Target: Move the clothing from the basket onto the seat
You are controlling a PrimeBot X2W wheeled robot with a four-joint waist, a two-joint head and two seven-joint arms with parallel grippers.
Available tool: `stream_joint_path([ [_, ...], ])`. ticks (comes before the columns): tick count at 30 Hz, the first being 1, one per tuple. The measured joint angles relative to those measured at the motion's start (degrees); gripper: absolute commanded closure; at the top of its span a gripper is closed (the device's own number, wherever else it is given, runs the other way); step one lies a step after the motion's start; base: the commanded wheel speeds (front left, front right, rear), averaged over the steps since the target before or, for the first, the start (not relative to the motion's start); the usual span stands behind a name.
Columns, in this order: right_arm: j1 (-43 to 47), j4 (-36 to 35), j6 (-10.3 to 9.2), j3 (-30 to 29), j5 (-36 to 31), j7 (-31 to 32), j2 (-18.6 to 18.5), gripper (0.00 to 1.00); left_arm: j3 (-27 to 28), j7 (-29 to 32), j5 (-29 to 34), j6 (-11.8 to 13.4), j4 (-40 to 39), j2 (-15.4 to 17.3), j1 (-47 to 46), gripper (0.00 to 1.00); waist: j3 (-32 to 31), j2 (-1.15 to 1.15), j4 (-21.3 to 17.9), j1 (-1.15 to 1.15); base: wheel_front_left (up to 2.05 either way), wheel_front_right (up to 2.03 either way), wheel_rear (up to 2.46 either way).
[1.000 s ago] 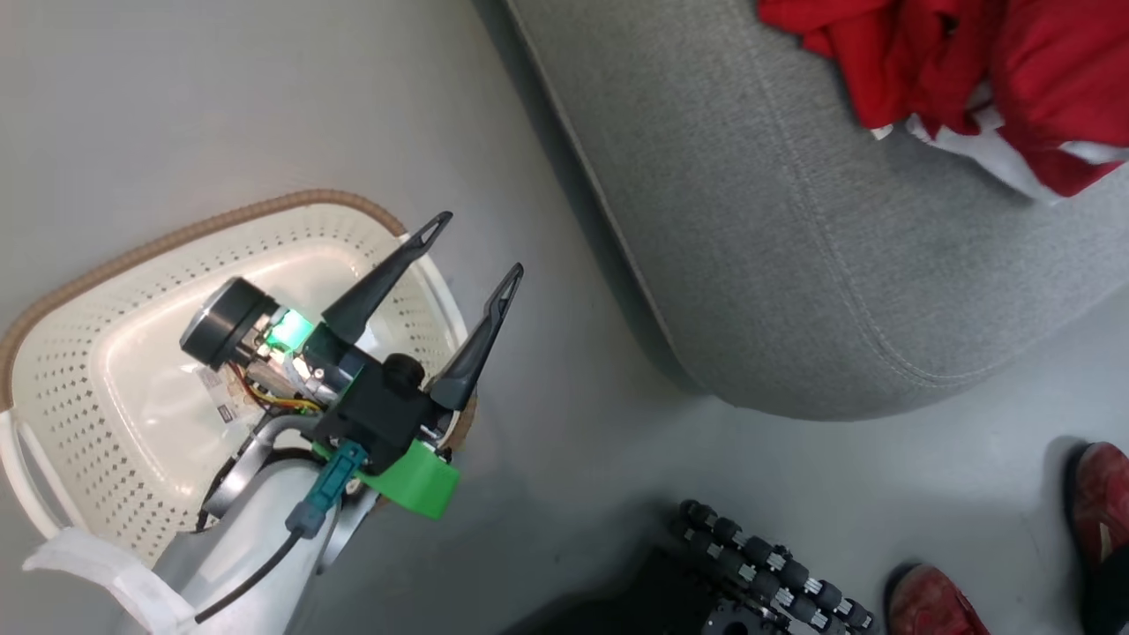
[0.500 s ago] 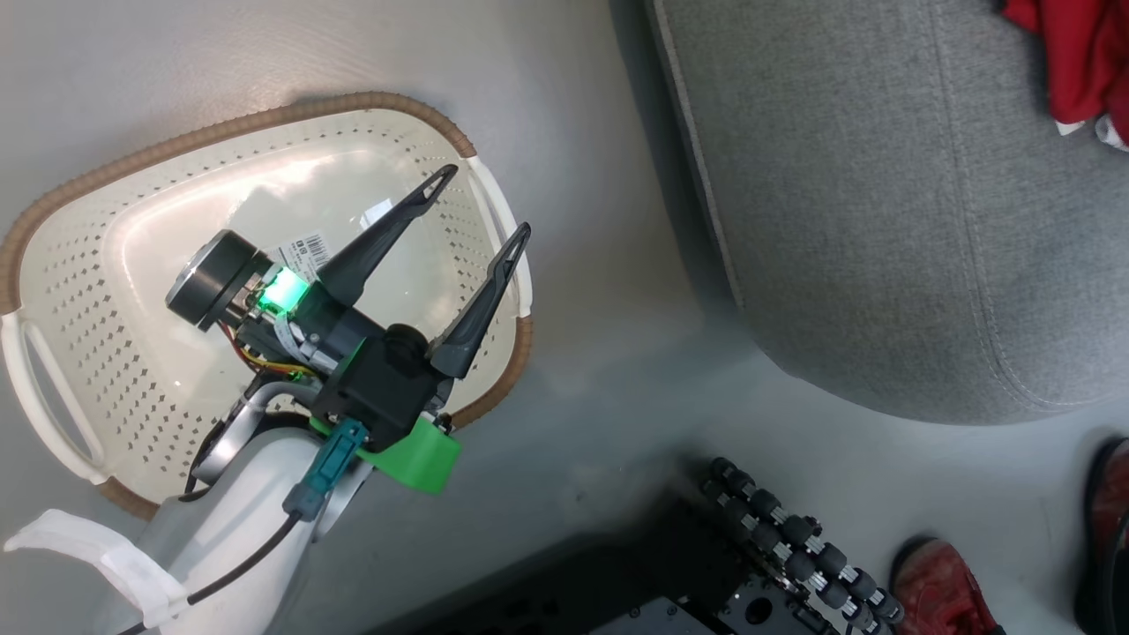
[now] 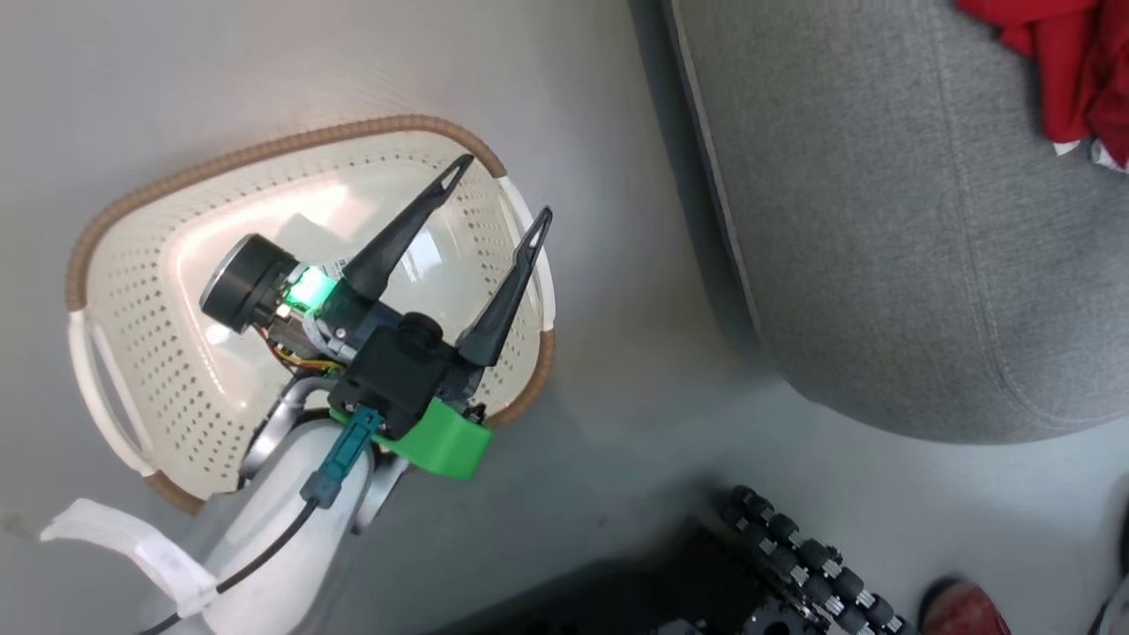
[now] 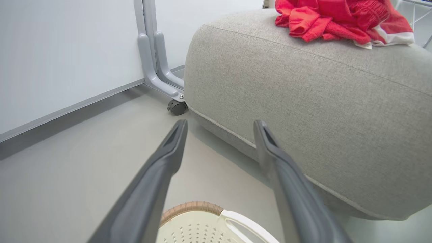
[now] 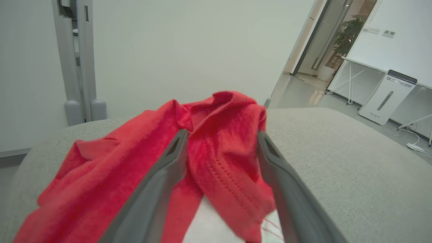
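Left gripper [image 3: 503, 188] spread over basket [image 3: 291, 141] rim — right gripper [image 5: 221, 134] parted, astride clothing [image 5: 135, 141] on seat [image 5: 337, 152].

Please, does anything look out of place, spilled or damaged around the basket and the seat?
Nothing stands out. The basket stands upright on the floor, and no clothing shows in it. The clothing lies in a crumpled heap on top of the seat; none lies on the visible floor.

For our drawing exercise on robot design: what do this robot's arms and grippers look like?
The left gripper has two long, dark grey tapering fingers with slotted tips on a black block with a green collar. Its pale forearm carries a teal plug, black cable and white strap. The right gripper has matching fingers.
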Motion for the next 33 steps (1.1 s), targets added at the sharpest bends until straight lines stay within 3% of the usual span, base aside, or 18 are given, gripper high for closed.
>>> stream_joint_path([
  [8,15.4,-13.9,0.0,1.7,-1.4,0.0,4.7,0.0,4.0,-0.3,-4.5,3.2,-1.4,-5.1,3.4,0.0,-7.0,0.0,1.6,0.0,0.0,0.0,0.0],
  [14,23.3,-19.1,0.0,9.7,1.4,0.0,6.4,0.0,9.6,-0.3,-6.5,5.2,-3.4,-8.9,8.5,0.0,-12.8,0.0,4.0,0.0,0.0,0.0,0.0],
  [24,30.2,-19.1,0.0,24.0,1.1,0.0,4.6,0.0,19.2,-0.3,-7.6,6.5,-7.5,-12.1,18.0,0.0,-22.9,0.0,10.0,-0.01,0.0,0.0,0.0],
  [33,34.3,-18.3,0.0,30.0,-0.6,0.0,5.1,0.0,24.3,-0.3,-8.4,6.6,-8.1,-12.5,24.4,0.0,-30.6,0.0,15.8,-0.01,0.0,0.0,0.0],
])
